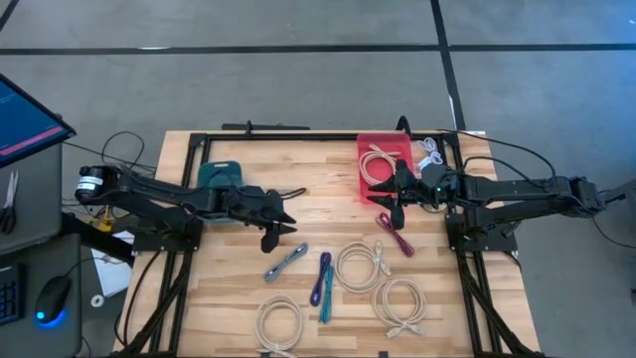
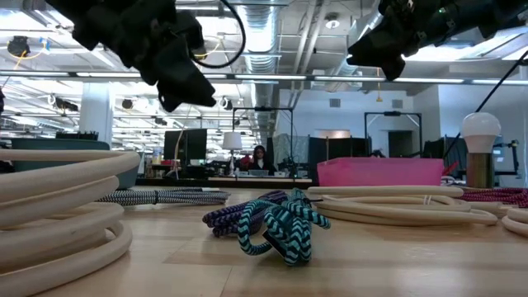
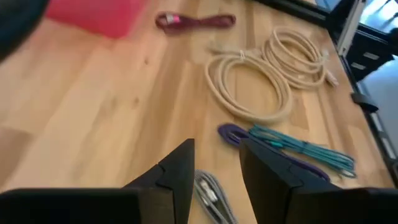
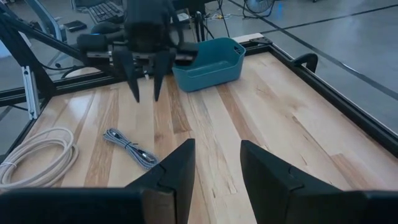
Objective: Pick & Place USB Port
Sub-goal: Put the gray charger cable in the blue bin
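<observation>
Several bundled USB cables lie flat on the wooden table: a grey one (image 1: 285,262), a purple one (image 1: 320,277), a teal one (image 1: 326,301), a maroon one (image 1: 395,234) and cream coils (image 1: 360,267). My left gripper (image 1: 281,234) is opening high above the table, short of the grey cable (image 3: 208,193), with its fingers pointing toward it. My right gripper (image 1: 386,209) is open in the air at the near edge of the red bin (image 1: 383,159), which holds one cream cable. The right wrist view looks across the table at my left gripper (image 4: 146,74) and the teal bin (image 4: 208,62).
The teal bin (image 1: 221,177) stands at the far left of the table, behind my left arm. A white cable (image 1: 429,151) lies beside the red bin. More cream coils (image 1: 400,301) (image 1: 280,321) rest near the table's near edge. A black frame runs around the table.
</observation>
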Tool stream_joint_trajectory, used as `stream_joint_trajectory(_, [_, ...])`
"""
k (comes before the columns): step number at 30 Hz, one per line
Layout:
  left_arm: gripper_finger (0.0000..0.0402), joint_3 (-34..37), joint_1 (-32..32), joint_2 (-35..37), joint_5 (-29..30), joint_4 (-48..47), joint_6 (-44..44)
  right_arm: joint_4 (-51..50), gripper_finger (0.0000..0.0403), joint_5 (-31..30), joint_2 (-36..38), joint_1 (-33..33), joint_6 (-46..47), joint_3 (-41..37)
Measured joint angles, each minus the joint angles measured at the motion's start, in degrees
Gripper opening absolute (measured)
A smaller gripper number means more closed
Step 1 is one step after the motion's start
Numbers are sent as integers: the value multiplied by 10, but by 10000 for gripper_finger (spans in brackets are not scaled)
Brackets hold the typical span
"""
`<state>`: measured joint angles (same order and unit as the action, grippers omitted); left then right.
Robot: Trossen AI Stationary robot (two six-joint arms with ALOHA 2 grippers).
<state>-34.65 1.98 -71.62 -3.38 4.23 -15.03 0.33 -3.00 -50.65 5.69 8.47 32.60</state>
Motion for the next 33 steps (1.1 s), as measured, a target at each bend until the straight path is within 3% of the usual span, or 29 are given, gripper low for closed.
stream_joint_trajectory(13, [141, 0, 0, -122, -5, -8, -20, 0, 120, 0, 0, 0, 0, 0])
stream_joint_trajectory(21, [145, 0, 2, -154, -90, -4, -70, 0, 120, 0, 0, 0, 0, 0])
stream_joint_trajectory(33, [145, -2, 23, -217, -68, 10, -97, 0, 120, 0, 0, 0, 0, 0])
